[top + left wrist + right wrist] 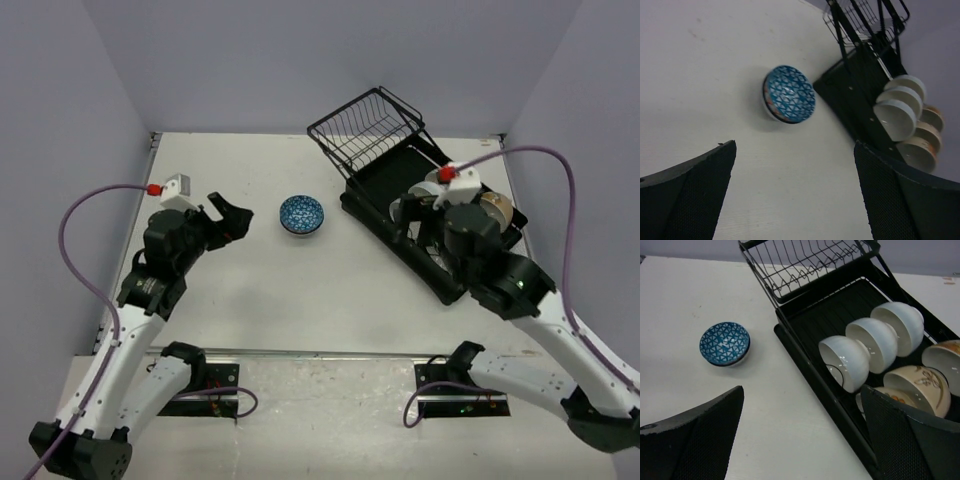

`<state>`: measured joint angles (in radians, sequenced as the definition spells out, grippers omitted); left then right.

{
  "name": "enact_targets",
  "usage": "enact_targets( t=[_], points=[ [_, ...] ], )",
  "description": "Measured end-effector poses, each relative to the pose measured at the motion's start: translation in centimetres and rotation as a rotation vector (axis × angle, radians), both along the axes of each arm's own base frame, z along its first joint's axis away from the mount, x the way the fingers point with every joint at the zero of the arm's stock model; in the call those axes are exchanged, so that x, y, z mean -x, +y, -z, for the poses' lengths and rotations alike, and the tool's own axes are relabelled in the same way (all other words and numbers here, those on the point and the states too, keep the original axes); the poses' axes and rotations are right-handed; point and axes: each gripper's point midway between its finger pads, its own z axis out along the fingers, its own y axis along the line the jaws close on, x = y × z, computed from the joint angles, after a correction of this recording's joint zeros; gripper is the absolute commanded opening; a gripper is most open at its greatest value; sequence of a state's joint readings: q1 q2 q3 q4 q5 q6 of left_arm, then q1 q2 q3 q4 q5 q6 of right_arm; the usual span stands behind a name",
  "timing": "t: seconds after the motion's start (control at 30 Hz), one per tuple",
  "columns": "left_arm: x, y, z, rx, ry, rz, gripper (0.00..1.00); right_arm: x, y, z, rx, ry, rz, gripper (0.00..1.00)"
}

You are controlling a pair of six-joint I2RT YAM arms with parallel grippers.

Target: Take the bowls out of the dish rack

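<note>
Hazards and stock, entered left to right. Left gripper: jaws spread wide and empty above the table. The blue-patterned bowl stands upright ahead of its fingertips, clear of them, already outside the rack; a careless forward reach would likely shove or tip it. Dish rack: black tray with raised rim, beyond the blue bowl from the left gripper and directly ahead of the right gripper, with the tilted wire basket at its far end, nothing visible in it. Right gripper: jaws wide, holding nothing, poised at the tray's near rim; a low approach risks a finger catching that rim. White bowls: three, glossy, on edge and leaning one into the next, ahead of the right finger. Lifting the nearest probably drags or topples its neighbour, and smooth glaze may slip from a shallow pinch. Cream bowls: brown-rimmed with painted motifs, lying to the right of the white row and partly hidden by the right finger, so their number cannot be told. Most of the unloading remains.
</note>
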<state>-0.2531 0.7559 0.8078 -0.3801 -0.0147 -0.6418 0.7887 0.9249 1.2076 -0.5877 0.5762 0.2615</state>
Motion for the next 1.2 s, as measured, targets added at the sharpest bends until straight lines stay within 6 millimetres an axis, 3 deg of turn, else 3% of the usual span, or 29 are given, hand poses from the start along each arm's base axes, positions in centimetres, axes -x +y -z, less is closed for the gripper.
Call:
enact_targets(
  t=[0.07, 0.13, 0.23, 0.3, 0.4, 0.57, 0.77, 0.87, 0.97, 1.13, 1.2],
  points=[
    [-0.7, -3.4, 1.1, 0.112, 0.036, 0.093, 1.00, 2.0, -2.4, 0.4, -0.034, -0.012, 0.032, 0.99],
    [-1.0, -8.3, 2.8, 0.166, 0.116, 0.204, 1.00, 3.7, -4.5, -0.4, -0.104, -0.059, 0.061, 0.99],
    [-0.2, -17.5, 5.4, 0.169, 0.261, 0.375, 1.00, 5.8, -7.7, -2.3, -0.216, -0.144, 0.125, 0.99],
    [0.1, -22.6, 5.3, 0.221, 0.287, 0.454, 1.00, 6.7, -9.3, -2.9, -0.282, -0.180, 0.170, 0.99],
    [-0.6, -26.9, 4.7, 0.332, 0.292, 0.488, 1.00, 7.7, -10.4, -2.3, -0.366, -0.196, 0.192, 0.99],
    [-4.2, -33.4, 4.7, 0.481, 0.318, 0.479, 0.96, 8.1, -10.6, -0.6, -0.413, -0.187, 0.198, 0.99],
    [-7.3, -38.7, 7.0, 0.588, 0.375, 0.490, 0.88, 8.2, -9.2, 0.2, -0.424, -0.154, 0.135, 0.99],
    [-7.8, -39.7, 8.2, 0.598, 0.399, 0.484, 0.87, 8.4, -8.7, 0.1, -0.430, -0.150, 0.107, 0.99],
    [-7.9, -39.8, 8.5, 0.604, 0.409, 0.476, 0.77, 8.6, -8.7, 0.0, -0.437, -0.155, 0.091, 0.99],
    [-8.7, -40.6, 7.2, 0.632, 0.369, 0.488, 0.73, 9.1, -8.3, -0.4, -0.454, -0.171, 0.043, 0.99],
    [-9.3, -41.3, 6.6, 0.651, 0.343, 0.502, 0.68, 9.2, -7.9, -0.4, -0.452, -0.171, 0.023, 0.99]
  ],
)
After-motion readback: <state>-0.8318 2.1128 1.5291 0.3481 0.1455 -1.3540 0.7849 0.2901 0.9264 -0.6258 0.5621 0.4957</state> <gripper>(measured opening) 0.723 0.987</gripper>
